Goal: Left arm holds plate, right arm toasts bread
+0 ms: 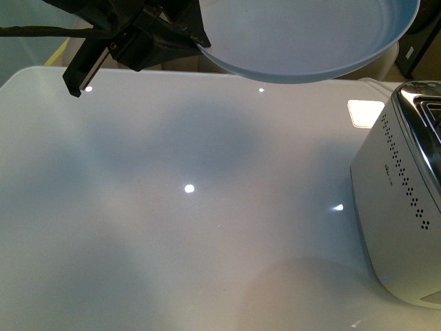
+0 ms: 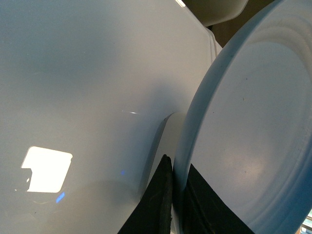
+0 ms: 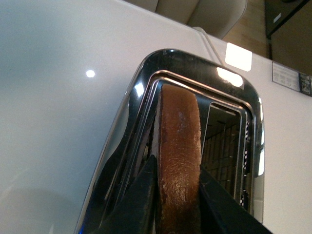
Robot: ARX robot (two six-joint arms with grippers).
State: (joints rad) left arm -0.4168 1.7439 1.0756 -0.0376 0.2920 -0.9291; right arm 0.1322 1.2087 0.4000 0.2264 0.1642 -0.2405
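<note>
Over the far side of the table (image 1: pixel 138 262), the left gripper (image 1: pixel 198 40) has the plate (image 1: pixel 310 34) up in the air, clamped on its rim. The plate is clear of the surface and throws a soft shadow on the table below. In the left wrist view one finger (image 2: pixel 163 204) sits on each face of the rim, so the jaws are closed tight on the plate (image 2: pixel 253 122).

The toaster (image 1: pixel 393 207) stands on the table's right side, chrome, slots up, and runs partly out of frame in the front view.

In the right wrist view the right gripper (image 3: pixel 178 168) pinches the bread (image 3: pixel 179 126) edge-on, with a finger on each flat face and the crust facing the camera. The bread lines up with one slot (image 3: pixel 165 83) of the toaster. How deep it sits cannot be told, since the fingers hide its lower part. The neighbouring slot shows bare wire guides. The right arm is not in the front view.
</note>
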